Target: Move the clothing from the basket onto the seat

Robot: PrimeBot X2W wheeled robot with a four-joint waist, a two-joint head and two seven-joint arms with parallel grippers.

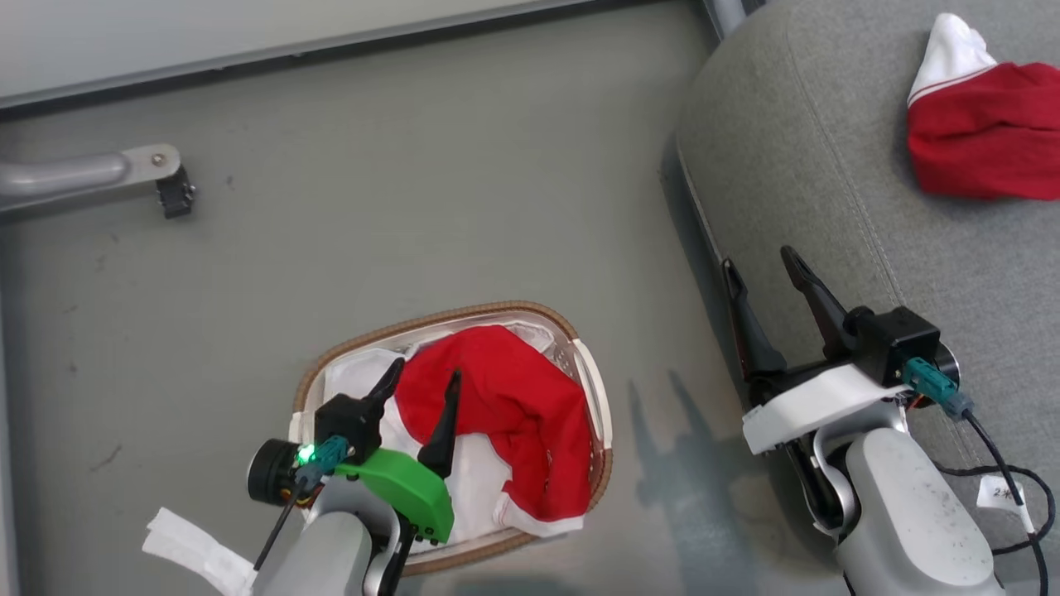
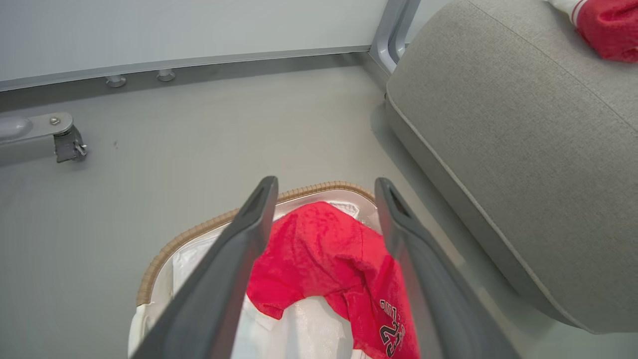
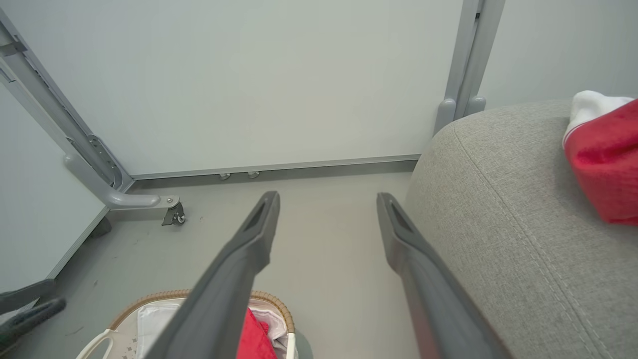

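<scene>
A red garment [image 1: 505,414] with black-and-white lettering lies crumpled in the oval white basket [image 1: 600,397] with its brown woven rim, on the floor. My left gripper [image 1: 426,377] hangs open just above it, fingers either side of the red fabric [image 2: 324,249], nothing held. A second red garment [image 1: 985,124] with a white sleeve rests on the grey seat [image 1: 828,165] at the upper right. My right gripper [image 1: 762,265] stands open over the seat's left edge, empty. In the right wrist view the seat [image 3: 498,199] carries that garment [image 3: 605,164], and the basket [image 3: 199,299] sits low.
A grey metal frame leg with a caster [image 1: 170,186] reaches in from the left over the floor. A pale wall panel with a dark base strip [image 1: 331,41] runs along the back. A white tag [image 1: 199,550] hangs by my left arm.
</scene>
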